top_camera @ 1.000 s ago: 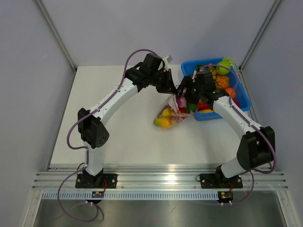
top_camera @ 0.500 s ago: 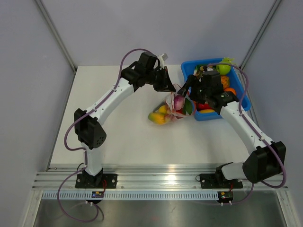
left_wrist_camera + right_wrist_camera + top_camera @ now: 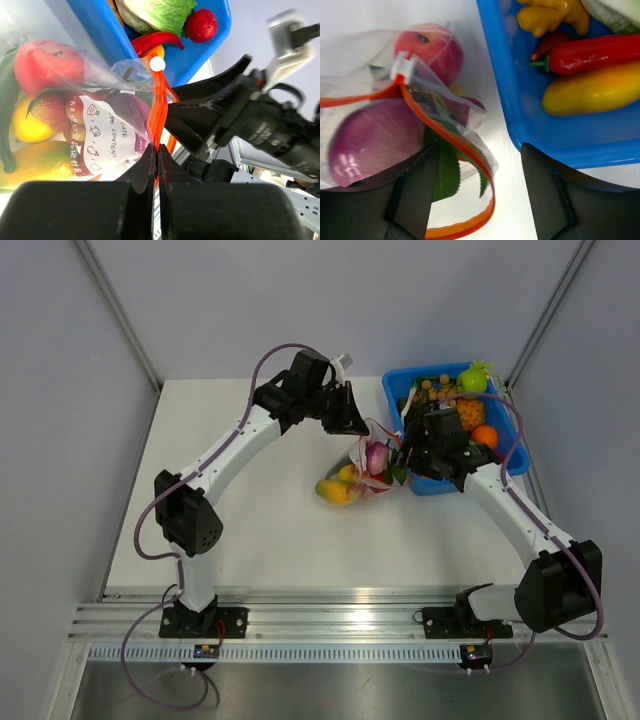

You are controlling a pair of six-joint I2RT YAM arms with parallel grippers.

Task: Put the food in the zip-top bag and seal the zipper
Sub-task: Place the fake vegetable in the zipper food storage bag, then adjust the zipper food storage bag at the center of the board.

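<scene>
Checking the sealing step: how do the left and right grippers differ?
The left gripper is shut, pinching the zipper; the right gripper stands open, gripping nothing. The left gripper meets the zip-top bag from the side away from the blue bin; the right gripper hangs over the bin-side corner. Both face the bag's mouth.

Blue bin [image 3: 505, 90] at the far right corner of the white table [image 3: 250, 520]

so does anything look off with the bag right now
Yes: the bag's orange zipper is open. Past the white slider it gapes in a loose loop, with a green leaf at the opening. The left gripper pinches the zipper.
</scene>
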